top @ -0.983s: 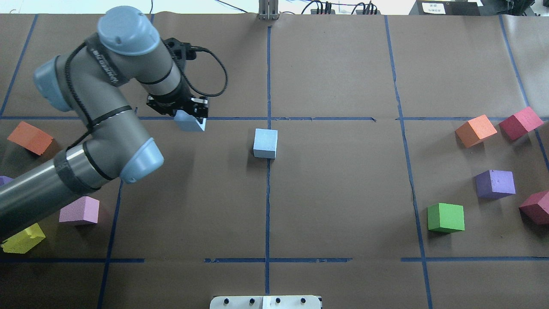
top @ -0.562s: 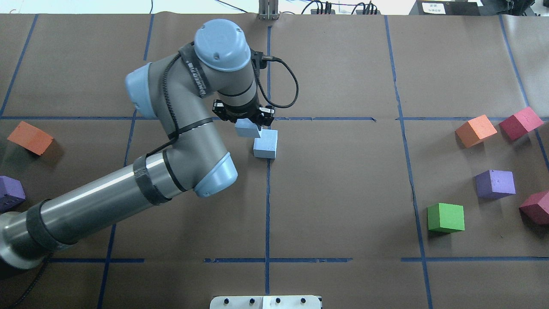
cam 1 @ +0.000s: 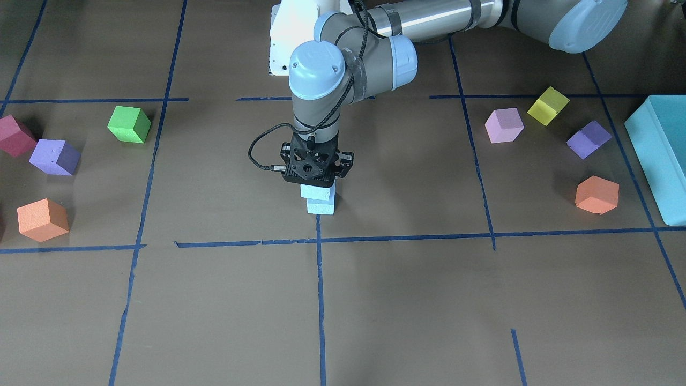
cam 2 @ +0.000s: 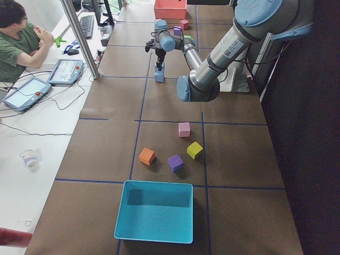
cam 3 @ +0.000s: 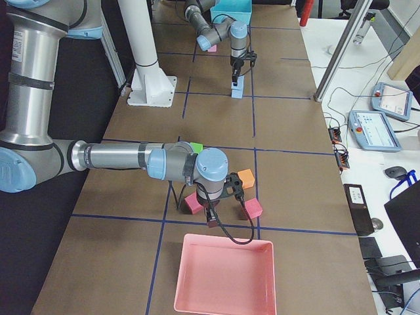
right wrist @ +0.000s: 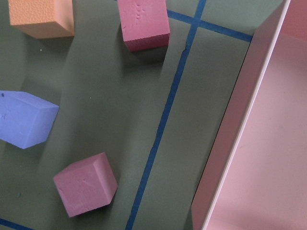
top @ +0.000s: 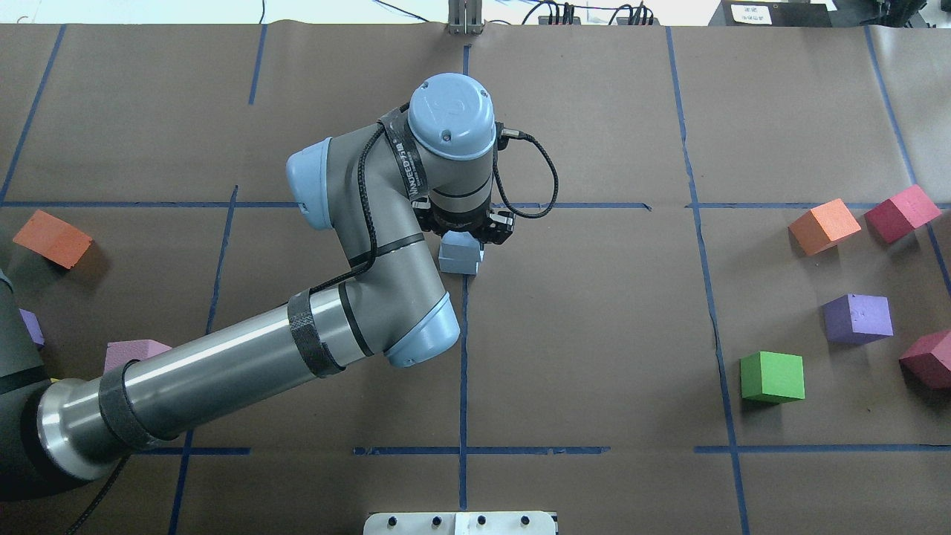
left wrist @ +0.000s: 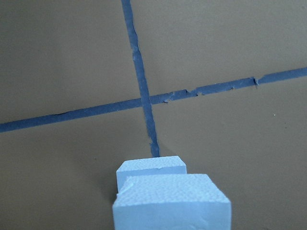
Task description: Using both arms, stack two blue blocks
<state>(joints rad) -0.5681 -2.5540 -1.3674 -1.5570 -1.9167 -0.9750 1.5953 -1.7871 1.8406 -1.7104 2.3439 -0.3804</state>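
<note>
From here my left arm reads as silver-grey tubes with pale blue joint caps, black bands, white lettering on a strap, and a black cable looping to its black tool.

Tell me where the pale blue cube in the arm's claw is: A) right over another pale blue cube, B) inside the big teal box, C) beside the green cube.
A: the left gripper holds the upper blue cube right over the lower blue cube.

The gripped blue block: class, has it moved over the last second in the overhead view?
Yes: the gripped blue block moved right, to above the other blue block on the centre tape line.
</note>
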